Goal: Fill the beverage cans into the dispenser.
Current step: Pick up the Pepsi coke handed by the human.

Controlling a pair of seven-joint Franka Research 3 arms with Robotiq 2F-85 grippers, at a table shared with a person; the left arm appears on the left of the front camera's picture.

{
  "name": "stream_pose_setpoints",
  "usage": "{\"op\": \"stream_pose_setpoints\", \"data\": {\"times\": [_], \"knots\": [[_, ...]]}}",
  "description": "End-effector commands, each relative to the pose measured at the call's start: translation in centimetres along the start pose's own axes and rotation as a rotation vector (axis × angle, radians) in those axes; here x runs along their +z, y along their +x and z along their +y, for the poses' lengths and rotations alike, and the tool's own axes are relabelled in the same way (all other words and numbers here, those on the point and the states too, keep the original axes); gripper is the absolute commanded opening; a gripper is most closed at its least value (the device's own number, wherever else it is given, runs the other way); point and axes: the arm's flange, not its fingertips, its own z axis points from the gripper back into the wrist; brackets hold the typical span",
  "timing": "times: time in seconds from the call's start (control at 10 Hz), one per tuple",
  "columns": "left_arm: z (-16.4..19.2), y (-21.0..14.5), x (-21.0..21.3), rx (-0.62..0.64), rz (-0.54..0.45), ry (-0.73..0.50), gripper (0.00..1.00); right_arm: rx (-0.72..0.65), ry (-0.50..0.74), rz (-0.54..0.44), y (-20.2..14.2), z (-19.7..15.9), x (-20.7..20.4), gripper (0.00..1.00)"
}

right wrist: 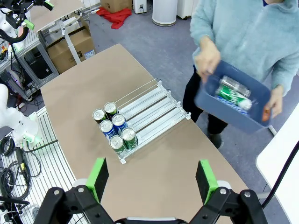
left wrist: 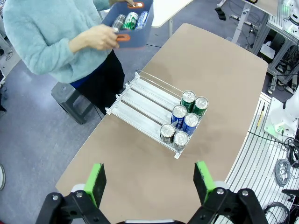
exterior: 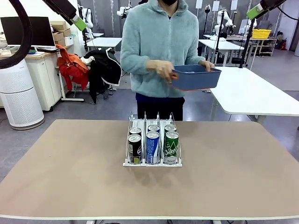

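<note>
Clear plastic rack: the dispenser [exterior: 152, 164] stands on the table [exterior: 70, 177]; its far end lies close to the table's far edge; the far stretch of each of its three lanes is bare
Cans in rack: six beverage cans [left wrist: 180, 112], upright, two per lane, bunched at the dispenser's robot-side end; black pair [exterior: 134, 148] in the robot's left lane; blue pair [exterior: 153, 147] in the middle; green pair [exterior: 171, 147] in the right lane
Cans outside rack: loose cans [right wrist: 232, 95] lie in a dark blue bin [exterior: 196, 79]; a person [exterior: 154, 42] holds the bin in both hands, beyond the dispenser's far end, off the table
Left gripper [left wrist: 150, 179]: high above the table, on the dispenser's robot side; fingers spread wide; grasping nothing
Right gripper [right wrist: 151, 178]: likewise high on the dispenser's robot side; fingers spread wide; grasping nothing
Edges and clearance: bare tabletop on both sides of the dispenser and from it to the near edge
Surface: tan, matt, rounded corners
Room: grey floor; white tables well beyond the dispenser, behind the person
</note>
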Motion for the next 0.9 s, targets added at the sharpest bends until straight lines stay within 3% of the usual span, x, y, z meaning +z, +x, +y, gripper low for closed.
{"op": "stream_pose_setpoints", "data": {"times": [0.0, 0.8], "knots": [[0.08, -0.17, -0.05, 0.003, 0.000, 0.014, 1.00, -0.003, 0.004, 0.000, 0.00, 0.08, -0.07, 1.00], [0.08, -0.17, -0.05, 0.003, 0.000, 0.014, 1.00, -0.003, 0.004, 0.000, 0.00, 0.08, -0.07, 1.00]]}}
